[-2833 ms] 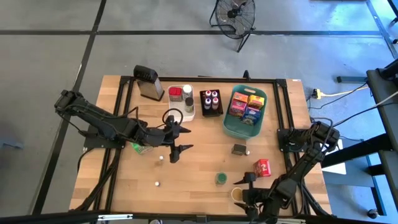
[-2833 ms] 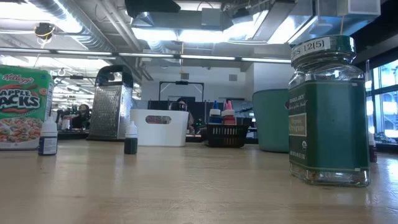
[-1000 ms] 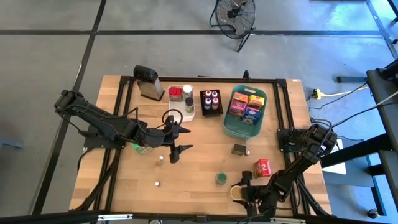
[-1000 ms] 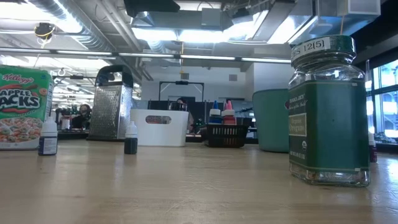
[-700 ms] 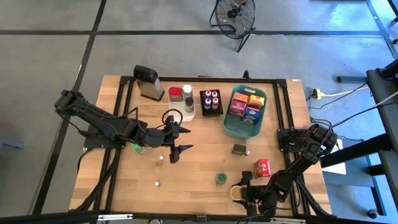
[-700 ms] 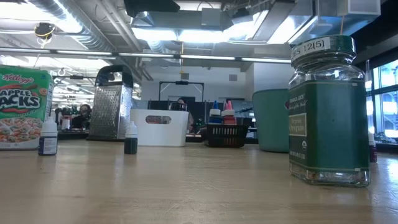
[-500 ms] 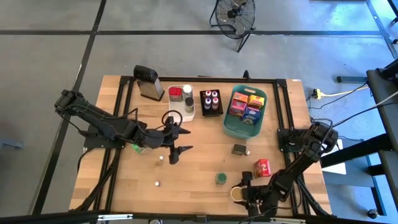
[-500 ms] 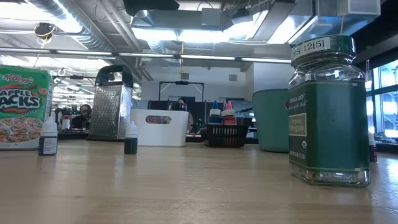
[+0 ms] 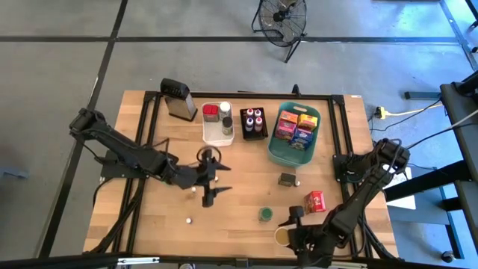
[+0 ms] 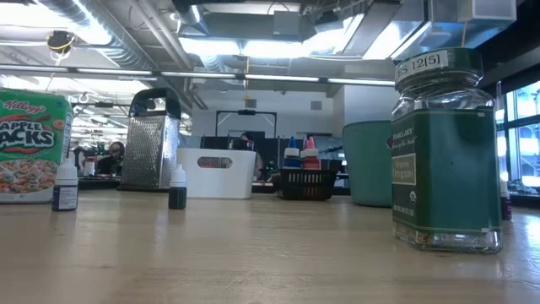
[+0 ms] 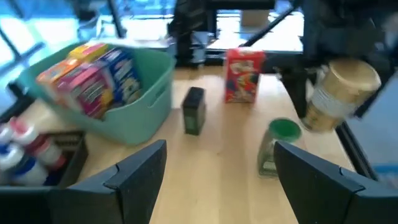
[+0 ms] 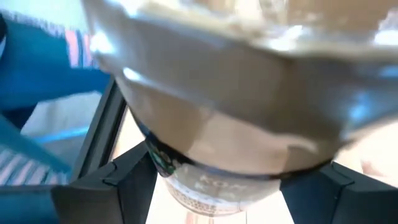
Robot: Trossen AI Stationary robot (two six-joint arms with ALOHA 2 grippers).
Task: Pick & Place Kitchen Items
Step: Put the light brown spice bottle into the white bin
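My right gripper (image 9: 287, 236) is at the table's near right edge, shut on a round tan can with a gold lid (image 9: 282, 235), which the left wrist view shows as the can (image 11: 341, 93). My left gripper (image 9: 218, 179) hovers open over the table's middle left with nothing between its fingers (image 11: 134, 171). Standing loose on the wood are a green-lidded jar (image 9: 264, 214), a red box (image 9: 315, 201) and a small dark box (image 9: 287, 179). Several colourful boxes stand in the teal basket (image 9: 275, 146). My right gripper pinches the can's round side wall (image 12: 205, 149) between its two fingers (image 12: 109, 180), which stand on opposite sides of it. The fingers slant down from the near right. In the left wrist view the can hangs tilted and clear of the table.
A white bin (image 9: 209, 133), a black tray with little bottles (image 9: 254, 123) and a metal grater (image 9: 178, 99) line the far side. Tiny bottles (image 9: 188, 220) stand near the left arm. A cereal packet (image 10: 29, 143) stands at the left.
My right gripper has risen with the can, lifting it off the table and tilting it. My left gripper has drifted a little toward the table's near edge and stayed open.
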